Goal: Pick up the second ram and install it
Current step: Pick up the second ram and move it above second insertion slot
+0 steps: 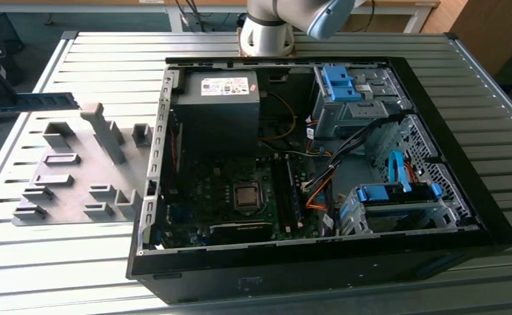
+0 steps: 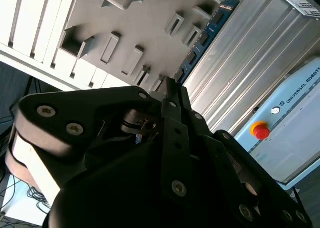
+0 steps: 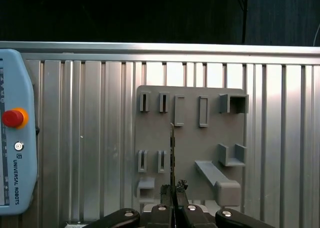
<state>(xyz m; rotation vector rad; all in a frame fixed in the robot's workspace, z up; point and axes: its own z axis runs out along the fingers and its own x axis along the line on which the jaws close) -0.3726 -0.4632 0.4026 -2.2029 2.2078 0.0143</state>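
Observation:
The second ram (image 1: pixel 41 102), a thin blue-green stick with dark chips, hangs in the air above the grey holder plate (image 1: pixel 81 170) at the exterior view's left. My gripper (image 3: pixel 173 189) is shut on the middle of it. In the first wrist view the ram (image 3: pixel 172 153) shows edge-on, rising from between the fingertips over the holder plate (image 3: pixel 200 143). The second wrist view shows the ram (image 2: pixel 206 33) reaching out from the black gripper (image 2: pixel 170 90) across the holder plate (image 2: pixel 145 12).
An open black computer case (image 1: pixel 492 216) lies on the slatted metal table (image 1: pixel 107 52), with the motherboard (image 1: pixel 230 190), power supply (image 1: pixel 216 105) and blue drive-bay clips (image 1: pixel 339 82) inside. A light blue teach pendant (image 3: pixel 15 148) lies beside the holder. The arm's base (image 1: pixel 269 33) stands behind the case.

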